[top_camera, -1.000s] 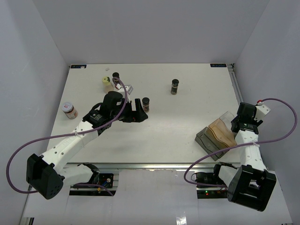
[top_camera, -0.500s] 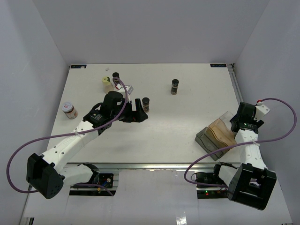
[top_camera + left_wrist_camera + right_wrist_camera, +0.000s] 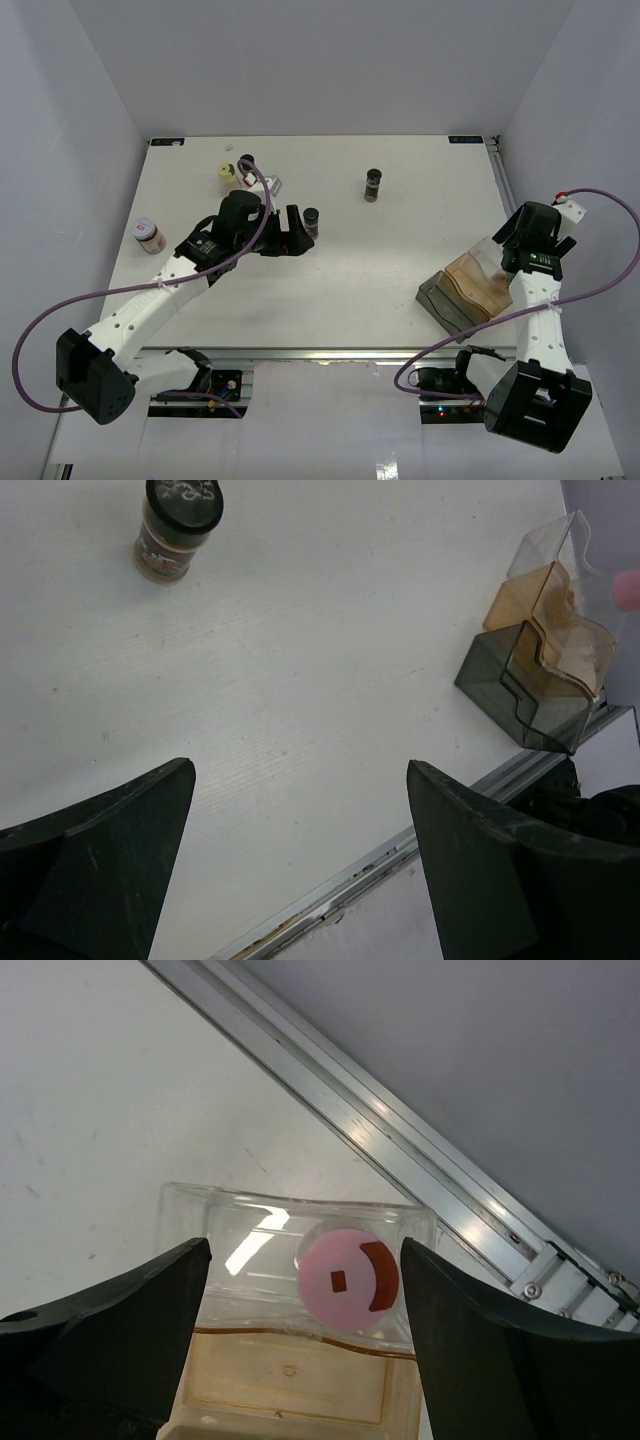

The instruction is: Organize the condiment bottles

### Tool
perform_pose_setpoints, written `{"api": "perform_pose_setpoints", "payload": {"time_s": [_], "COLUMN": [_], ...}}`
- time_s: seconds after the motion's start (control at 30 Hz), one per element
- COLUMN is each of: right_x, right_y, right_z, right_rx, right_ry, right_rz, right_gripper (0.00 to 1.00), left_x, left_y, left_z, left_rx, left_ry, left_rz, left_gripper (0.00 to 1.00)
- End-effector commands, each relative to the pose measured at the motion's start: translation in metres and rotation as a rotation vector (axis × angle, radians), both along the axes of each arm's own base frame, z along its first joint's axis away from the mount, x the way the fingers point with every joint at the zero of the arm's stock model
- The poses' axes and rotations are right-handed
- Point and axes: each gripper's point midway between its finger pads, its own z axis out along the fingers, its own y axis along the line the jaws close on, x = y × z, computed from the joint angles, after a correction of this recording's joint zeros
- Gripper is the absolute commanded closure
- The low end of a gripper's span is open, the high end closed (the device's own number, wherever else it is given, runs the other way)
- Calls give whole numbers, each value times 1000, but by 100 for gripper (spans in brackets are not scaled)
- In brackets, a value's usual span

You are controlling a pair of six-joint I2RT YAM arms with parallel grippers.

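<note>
A pink-lidded condiment bottle [image 3: 347, 1282] stands upright in the clear top tier of a stepped organizer [image 3: 290, 1375]. My right gripper [image 3: 305, 1252] hovers over it, open, with its fingers apart from the lid on both sides. My left gripper [image 3: 294, 234] is open and empty, just left of a dark black-capped bottle [image 3: 311, 220] [image 3: 178, 525]. Further bottles stand on the table: another dark one [image 3: 373, 184], a yellow-lidded one [image 3: 226, 172] with a dark one [image 3: 247, 162] beside it, and a pink-lidded one [image 3: 148, 234] at the left.
The organizer [image 3: 463, 291] [image 3: 540, 665] has clear, amber and grey tiers and sits near the table's right front corner. The aluminium rail [image 3: 430, 1165] of the table's right edge runs close behind it. My right gripper [image 3: 512, 247] sits over the organizer's far end.
My right gripper has opened, letting go of the pink-lidded bottle, and its arm has risen a little. The left arm has barely shifted.
</note>
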Motion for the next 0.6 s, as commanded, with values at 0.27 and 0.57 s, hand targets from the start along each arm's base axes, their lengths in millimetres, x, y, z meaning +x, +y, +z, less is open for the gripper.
{"api": "perform_pose_setpoints", "payload": {"time_s": [0.27,0.57], "right_x": [87,157], "right_y": [92,251], "right_z": [84,110], "right_rx": [-18,-1], "right_ry": [-122,-204], "right_rz": [443,983], "right_gripper": [11,8], "left_x": [21,15], "left_y": [20,24], "left_z": [31,19], "left_rx": [35,36], "left_ry": [-140,-143], "left_rz": [119,117], "left_gripper": [2,2]}}
